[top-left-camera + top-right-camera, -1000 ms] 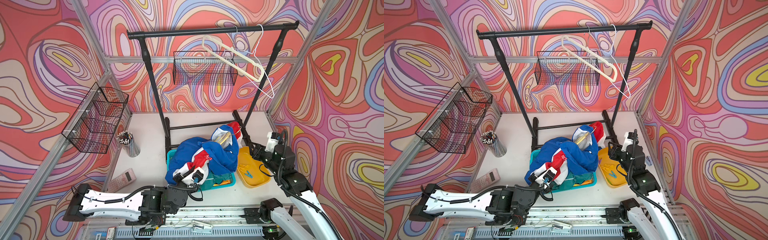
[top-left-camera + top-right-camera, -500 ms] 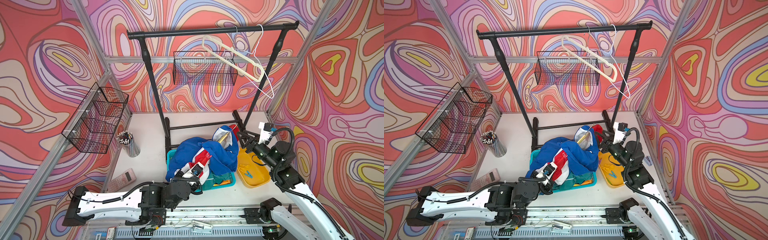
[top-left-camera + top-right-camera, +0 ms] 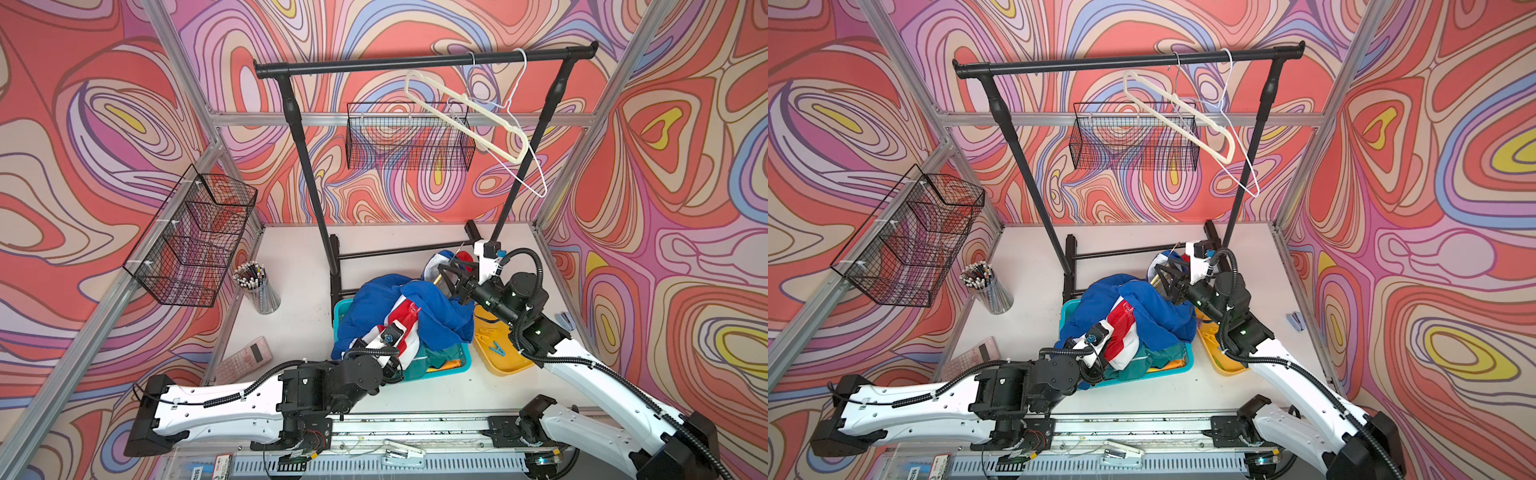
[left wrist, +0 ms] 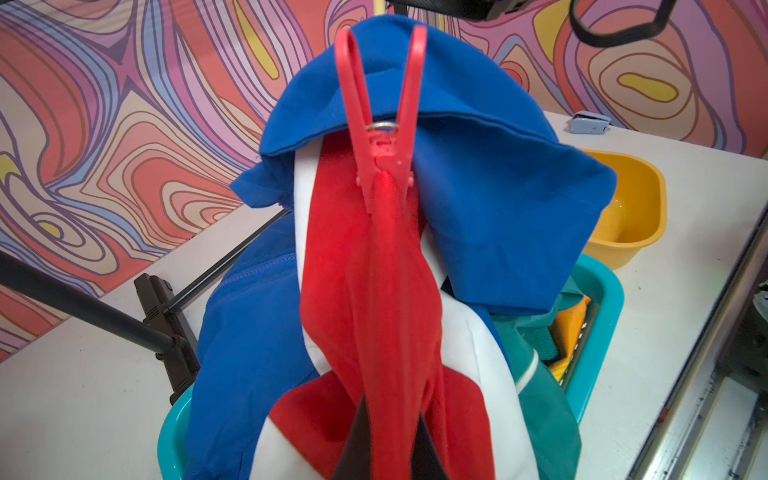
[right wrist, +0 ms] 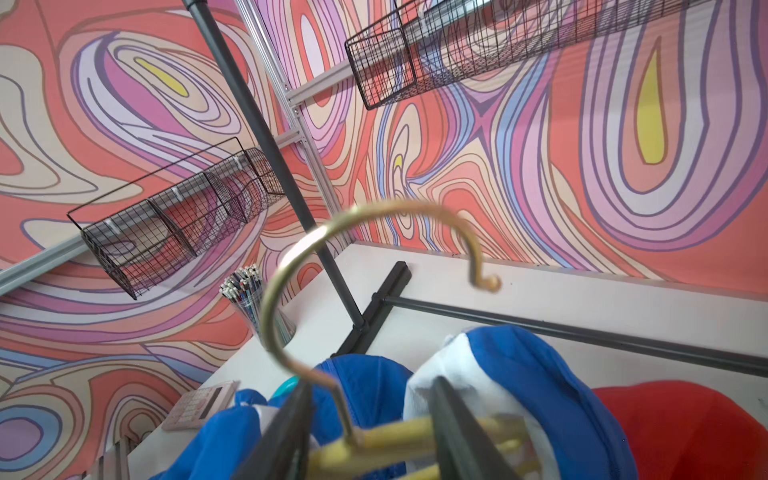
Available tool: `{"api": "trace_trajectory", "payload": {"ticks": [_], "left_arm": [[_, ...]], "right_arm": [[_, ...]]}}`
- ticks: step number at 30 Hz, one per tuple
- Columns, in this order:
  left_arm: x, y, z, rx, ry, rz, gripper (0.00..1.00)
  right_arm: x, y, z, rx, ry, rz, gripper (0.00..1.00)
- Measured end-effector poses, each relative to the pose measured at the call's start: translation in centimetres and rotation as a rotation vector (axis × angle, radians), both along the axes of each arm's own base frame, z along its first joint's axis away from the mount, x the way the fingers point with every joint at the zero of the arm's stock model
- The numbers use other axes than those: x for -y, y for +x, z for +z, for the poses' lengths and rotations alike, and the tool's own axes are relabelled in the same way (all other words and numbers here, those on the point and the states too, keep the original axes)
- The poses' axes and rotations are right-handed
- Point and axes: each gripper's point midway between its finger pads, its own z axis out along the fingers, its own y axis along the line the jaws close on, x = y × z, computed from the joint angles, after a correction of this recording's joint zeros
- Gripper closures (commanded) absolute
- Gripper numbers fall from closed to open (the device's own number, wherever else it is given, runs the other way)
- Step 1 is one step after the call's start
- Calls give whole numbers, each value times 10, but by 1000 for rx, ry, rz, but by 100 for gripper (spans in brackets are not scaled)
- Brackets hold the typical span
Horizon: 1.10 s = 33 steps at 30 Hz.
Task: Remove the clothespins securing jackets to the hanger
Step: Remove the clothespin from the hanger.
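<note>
Movement since a second ago is mostly on the right: the right hand (image 5: pixel 374 411) has left the yellow tray (image 3: pixel 513 365) and swung up to the back of the pile. Its fingers now stand either side of the gold hanger (image 5: pixel 291 266); whether they press on it I cannot tell. The left hand (image 4: pixel 390 440) has barely moved, clenched on the red band of the blue jacket (image 3: pixel 374 307), so that fold stays raised.

The red clothespin (image 4: pixel 384 153) sits on the raised fold, legs spread in a V, its tips biting the red cloth just beyond the left hand. The jacket is heaped over a teal basket (image 4: pixel 598 299), with a teal jacket (image 4: pixel 540 415) beneath it. A blue clothespin (image 3: pixel 496 348) lies loose in the tray beside the basket.

The pale surface (image 3: pixel 291 328) also carries a cup of pencils (image 3: pixel 259 289), a pink calculator (image 3: pixel 245 360) and a black clothes rack (image 3: pixel 415 64) with pale hangers (image 3: pixel 459 122) on its rail. Swirl-patterned walls carry wire baskets (image 3: pixel 195 237).
</note>
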Motion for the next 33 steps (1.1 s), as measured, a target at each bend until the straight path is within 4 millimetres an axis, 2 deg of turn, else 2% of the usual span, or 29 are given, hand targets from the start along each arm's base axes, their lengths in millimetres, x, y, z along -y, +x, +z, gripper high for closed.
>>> {"api": "trace_trajectory", "payload": {"ticks": [7, 9, 11, 12, 16, 19, 23, 29, 33], "left_arm": [[-6, 1, 3, -24, -40, 1, 100], [-7, 1, 4, -32, -53, 0, 100], [-8, 2, 4, -44, -63, -1, 100], [-8, 2, 4, -50, -67, -1, 95], [-7, 2, 6, -66, -96, 5, 45], [-6, 2, 13, -75, -122, 7, 29], [-8, 0, 35, -72, -180, 1, 23], [-18, -4, 85, -51, -304, -20, 18], [-20, -1, 110, -49, -329, -22, 17]], "right_arm": [[-13, 3, 8, 0, 14, 40, 96], [-14, 2, 8, 0, 10, 42, 100], [-14, 3, 7, -7, 6, 42, 100], [-14, 3, 8, -14, 2, 42, 100], [-17, 11, 6, -74, -16, 20, 100], [-15, 19, 4, -126, -18, -18, 100], [-15, 25, -2, -181, -25, -58, 100], [-24, 25, -10, -210, -51, -72, 100], [-27, 24, -14, -215, -62, -78, 100]]}}
